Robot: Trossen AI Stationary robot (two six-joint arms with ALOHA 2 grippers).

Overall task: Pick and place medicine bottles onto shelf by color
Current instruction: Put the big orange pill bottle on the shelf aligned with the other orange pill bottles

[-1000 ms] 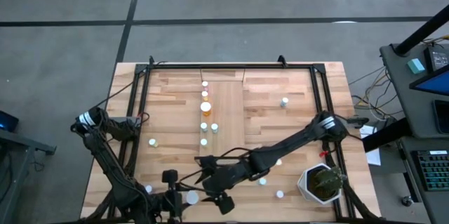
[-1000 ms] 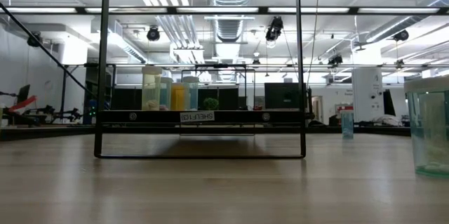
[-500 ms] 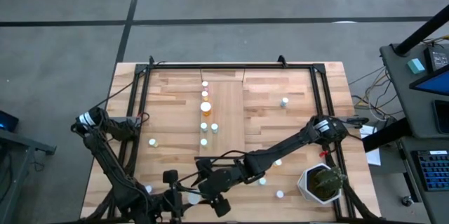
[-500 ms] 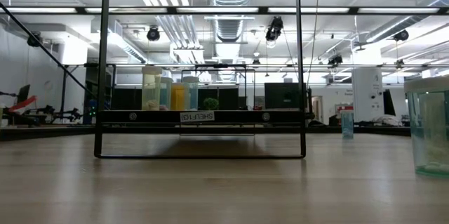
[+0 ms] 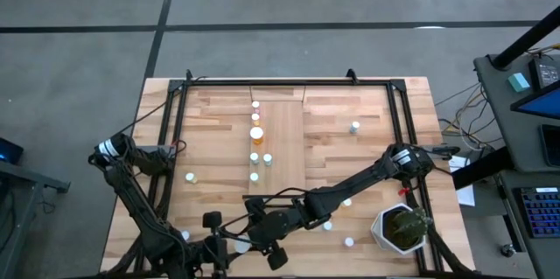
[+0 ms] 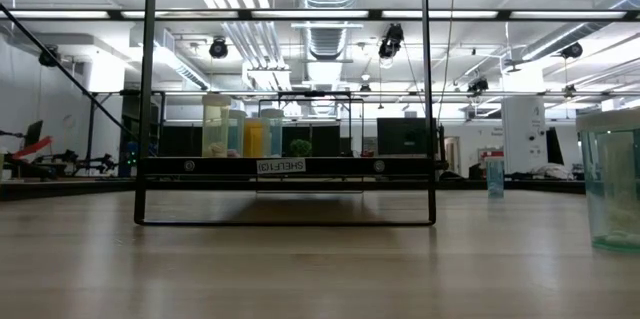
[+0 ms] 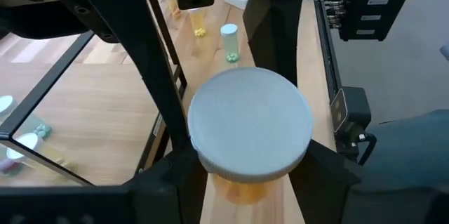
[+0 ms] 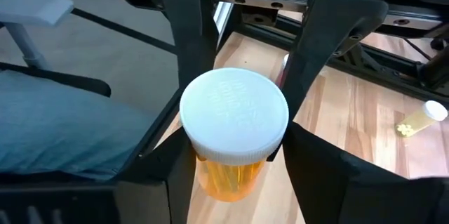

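bottle: a large orange bottle (image 7: 249, 122) with a wide white cap, upright at the table's (image 5: 367, 165) near edge, between both grippers.
left gripper: the left gripper (image 7: 252, 162) has its fingers closed on the orange body just under the cap, one on each side.
right gripper: the right gripper (image 8: 235, 150) straddles the same bottle from the other side; its fingers stand apart, a sliver of gap showing on one flank, so not clamped yet.
step: looks like a hand-over from left to right.
shelf: the shelf (image 5: 284, 139) runs down the table's middle, well apart from the bottle; a row of small bottles (image 5: 256, 133) stands along its left edge.
handling: probably light, rigid plastic. The round, smooth wall can twist or slip in a narrow pinch, and the cap overhangs the body.
where to hold: on the body below the cap rim, squarely across the widest part and clear of the other fingers; the rim then acts as a stop if it slides.
risk: if one gripper lets go before the other is firm, the bottle may tip or drop off the near edge.
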